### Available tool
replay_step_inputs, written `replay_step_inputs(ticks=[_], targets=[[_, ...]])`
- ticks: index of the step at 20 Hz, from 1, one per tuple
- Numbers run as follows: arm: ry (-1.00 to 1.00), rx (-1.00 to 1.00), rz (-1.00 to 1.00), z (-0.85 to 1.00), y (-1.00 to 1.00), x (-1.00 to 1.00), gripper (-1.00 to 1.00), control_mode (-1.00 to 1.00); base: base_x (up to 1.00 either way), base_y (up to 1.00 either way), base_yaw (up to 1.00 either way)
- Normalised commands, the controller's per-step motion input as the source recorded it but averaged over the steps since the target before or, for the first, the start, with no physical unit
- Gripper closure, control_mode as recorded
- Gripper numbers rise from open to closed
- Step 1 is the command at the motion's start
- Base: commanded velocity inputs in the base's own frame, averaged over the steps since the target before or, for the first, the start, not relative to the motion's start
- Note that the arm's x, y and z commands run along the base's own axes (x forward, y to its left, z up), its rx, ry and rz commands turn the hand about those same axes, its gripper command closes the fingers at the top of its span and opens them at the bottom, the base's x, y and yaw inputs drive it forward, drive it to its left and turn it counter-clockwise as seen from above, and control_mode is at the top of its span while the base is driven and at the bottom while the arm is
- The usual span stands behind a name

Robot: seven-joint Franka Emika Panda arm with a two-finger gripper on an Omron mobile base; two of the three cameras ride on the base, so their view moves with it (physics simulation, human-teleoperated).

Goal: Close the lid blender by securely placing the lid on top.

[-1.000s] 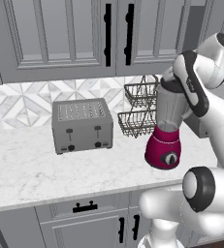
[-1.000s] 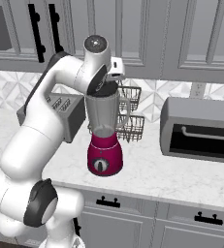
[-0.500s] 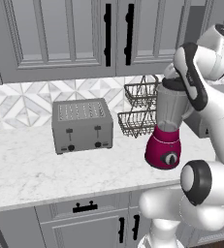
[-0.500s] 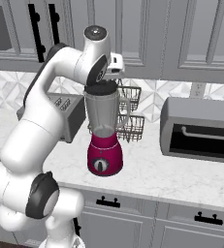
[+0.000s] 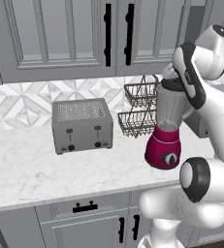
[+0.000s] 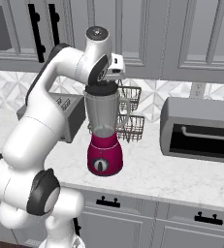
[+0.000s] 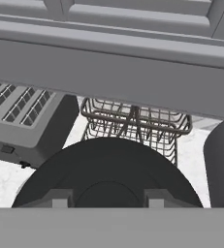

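- Blender (image 6: pixel 104 145): stands upright on the white marble table (image 5: pixel 31 169), near the front edge. Magenta base with a black dial facing forward; translucent grey jar above it, handle on the side toward the oven in the right base view.
- Lid (image 6: pixel 102 88): black disc, sits level across the jar's rim. In the left base view the lid (image 5: pixel 172 85) shows as a dark cap at the top of the jar, partly behind the arm's wrist.
- Hand view: the lid (image 7: pixel 108 174) appears as a broad dark dome directly ahead of the fingers (image 7: pixel 60 197), whose two grey tips sit against its near surface, one on each side of the centre.
- Fingers drawn in only as far as the lid allows, clamped on the lid; the hand (image 6: pixel 114 65) is directly above the jar top.
- Whether the lid is fully seated in the rim or only resting on it: cannot tell.
- Toaster (image 5: pixel 82 125): boxy grey, on the table to the left of the blender, well apart from it.
- Two-tier wire basket (image 5: pixel 138 109): against the tiled back wall, just behind the blender.
- Grey oven (image 6: pixel 200 130) with a dark door: on the table to the right of the blender.
- Grey cabinets (image 5: pixel 65 34) with black handles hang above the table.
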Motion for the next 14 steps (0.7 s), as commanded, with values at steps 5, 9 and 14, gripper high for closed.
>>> replay_step_inputs(ticks=[5, 9, 14], targets=[[0.01, 0.0, 0.0, 0.0, 0.01, 0.17, 1.0, -1.0, 0.0, 0.0, 0.0], [0.0, 0.0, 0.0, 0.0, 0.03, 0.17, 1.0, -1.0, 0.0, 0.0, 0.0], [0.0, 0.0, 0.0, 0.0, 0.0, 0.16, 1.0, -1.0, 0.0, 0.0, 0.0]])
